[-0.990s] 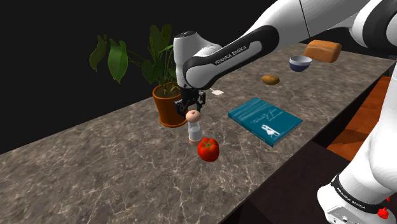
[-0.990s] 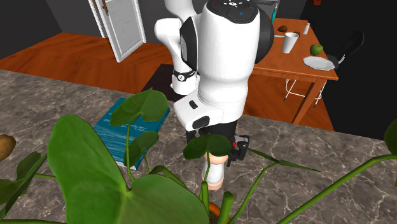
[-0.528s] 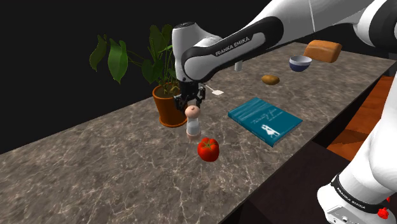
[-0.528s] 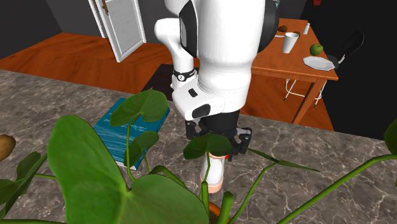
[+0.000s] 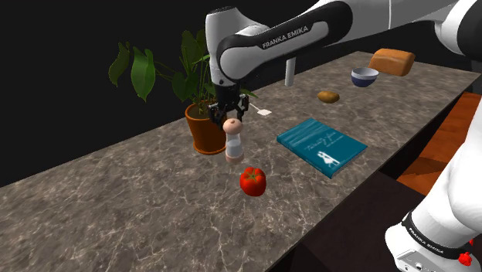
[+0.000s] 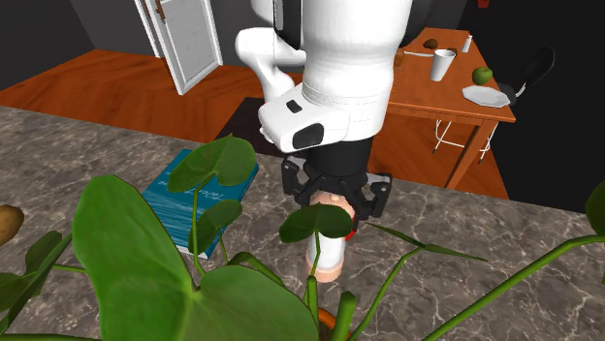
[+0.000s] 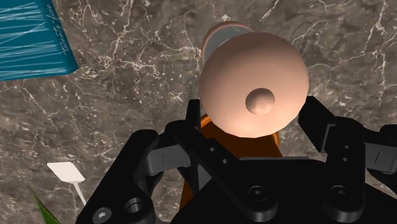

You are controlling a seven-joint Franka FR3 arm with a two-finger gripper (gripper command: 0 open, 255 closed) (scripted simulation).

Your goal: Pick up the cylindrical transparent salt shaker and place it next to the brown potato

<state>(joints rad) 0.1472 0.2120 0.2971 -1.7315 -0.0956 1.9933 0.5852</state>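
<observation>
The salt shaker has a clear body and a round pinkish cap. It hangs upright just above the marble counter, beside the orange plant pot. My gripper comes down from above and is shut on the cap. Green leaves partly cover the shaker under the gripper in the second exterior view. In the wrist view the cap sits clasped between the black fingers. The brown potato lies far along the counter, towards the shoulder view's upper right, beyond the teal book.
A red tomato lies just in front of the shaker. The leafy plant rises behind the gripper. A blue bowl and a bread loaf sit past the potato. The counter's edge drops off at the shoulder view's lower right.
The gripper has risen with the shaker in its grip; the shaker's base has come off the counter. The arm's upper links have swung upward.
</observation>
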